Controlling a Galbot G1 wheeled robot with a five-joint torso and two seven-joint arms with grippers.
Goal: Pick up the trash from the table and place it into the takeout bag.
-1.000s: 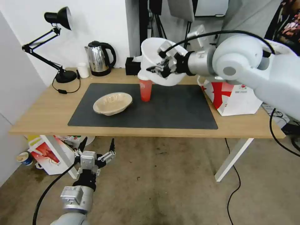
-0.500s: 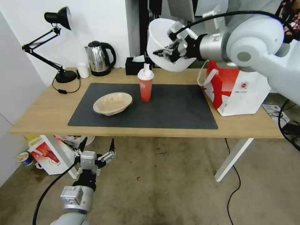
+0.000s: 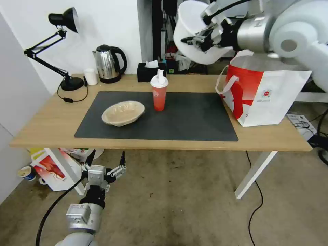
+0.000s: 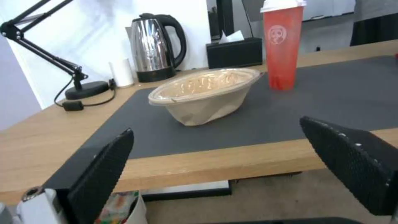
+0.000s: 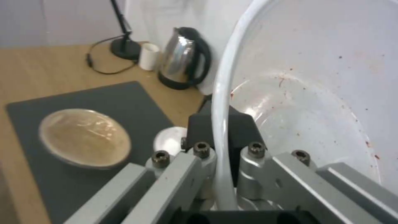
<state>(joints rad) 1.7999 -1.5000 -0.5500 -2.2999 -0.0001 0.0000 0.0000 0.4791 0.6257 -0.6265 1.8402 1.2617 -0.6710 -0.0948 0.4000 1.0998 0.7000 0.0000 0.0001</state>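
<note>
Since a second earlier, the right claw (image 3: 200, 36) had carried the white bowl (image 3: 191, 20), pinched by its rim, from above the red cup (image 3: 159, 94) toward the takeout bag (image 3: 270, 92) at the worktop's (image 3: 51, 123) right end. Centre it over the opening before releasing. The left claw (image 3: 104, 163) hung open below the front edge.

The right gripper (image 3: 200, 36), pinching the rim of the large white bowl (image 3: 191, 24), has carried it higher and rightward since a second ago, off the red cup (image 3: 159, 93) and close to the takeout bag (image 3: 270, 92), now fully uncovered.
</note>
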